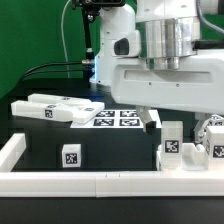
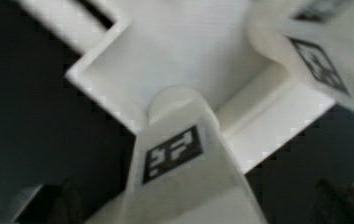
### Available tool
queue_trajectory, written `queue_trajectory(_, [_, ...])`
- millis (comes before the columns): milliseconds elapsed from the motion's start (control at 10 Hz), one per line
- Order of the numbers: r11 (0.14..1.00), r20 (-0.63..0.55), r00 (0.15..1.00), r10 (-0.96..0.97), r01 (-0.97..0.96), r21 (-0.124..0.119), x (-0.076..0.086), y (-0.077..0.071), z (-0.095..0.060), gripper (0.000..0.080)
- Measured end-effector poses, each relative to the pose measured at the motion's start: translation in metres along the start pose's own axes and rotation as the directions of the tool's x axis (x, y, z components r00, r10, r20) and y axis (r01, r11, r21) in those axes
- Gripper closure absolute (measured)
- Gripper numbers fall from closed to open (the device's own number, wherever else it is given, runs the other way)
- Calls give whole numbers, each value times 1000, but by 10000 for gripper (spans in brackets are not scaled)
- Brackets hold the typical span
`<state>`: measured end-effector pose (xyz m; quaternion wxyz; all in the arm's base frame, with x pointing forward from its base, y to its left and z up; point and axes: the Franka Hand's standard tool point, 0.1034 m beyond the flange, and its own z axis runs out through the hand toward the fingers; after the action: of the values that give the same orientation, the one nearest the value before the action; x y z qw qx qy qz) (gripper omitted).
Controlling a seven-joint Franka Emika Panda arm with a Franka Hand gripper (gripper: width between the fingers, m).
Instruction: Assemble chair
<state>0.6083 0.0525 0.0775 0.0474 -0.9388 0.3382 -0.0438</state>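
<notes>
White plastic, blocky: the chair [image 1: 172, 147] is in loose parts on the black counter [image 1: 110, 150], not one joined piece as far as visible.

Exterior view:
- Two long bars [image 1: 55, 108] lie flat and touching at the view's left, long axes approx left-right.
- One small tagged block [image 1: 70, 155] stands alone nr the front rail [image 1: 100, 183].
- A right-hand group [image 1: 205, 135] of upright tagged pieces sits at the view's right. Approx three, but exact count unclear as the arm [image 1: 165, 60] overlaps them.
- One marker board [image 1: 115, 117] w/ four tags lies mid-counter, btwn the bars and that group.

Wrist view:
- A tagged bar [image 2: 177, 150] runs lengthwise btwn the end effector's [image 2: 192, 208] two dark fingertips [image 2: 41, 205]. Its long axis points away from the camera, toward a wider flat white piece [image 2: 174, 50].
- A second tagged piece [image 2: 316, 60] sits just beside that.
- End effector is spread wide w/ dark gaps on both sides of the bar, gripping nothing. The bar sits centred btwn the fingers, apart from both.
</notes>
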Motion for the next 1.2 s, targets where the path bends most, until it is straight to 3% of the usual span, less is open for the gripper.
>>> queue_trajectory(100, [1000, -16, 1000, -4, 5, 6, 0, -1, 1, 235])
queue_trajectory(200, [999, -16, 998, 54, -54, 6, 0, 0, 1, 372])
queue_trajectory(300, [998, -15, 998, 58, -58, 4, 1, 1, 2, 372])
queue_trajectory(400, [986, -14, 986, 166, -166, 7, 0, 0, 2, 468])
queue_trajectory(500, [969, -13, 969, 245, -245, 7, 0, 1, 2, 515])
queue_trajectory(600, [932, -7, 932, 362, -362, 1, 1, 1, 3, 515])
queue_trajectory(700, [859, 0, 859, 512, -511, -12, 1, 0, 3, 515])
queue_trajectory(800, [701, -3, 702, 712, -712, -27, 1, -1, 3, 515])
queue_trajectory(1000, [383, 46, 382, 923, -924, -14, 4, 4, 5, 515])
queue_trajectory(1100, [358, 60, 356, 932, -934, -16, 4, 5, 5, 515])
queue_trajectory(1200, [390, 59, 388, 920, -921, -14, 3, 4, 5, 515])
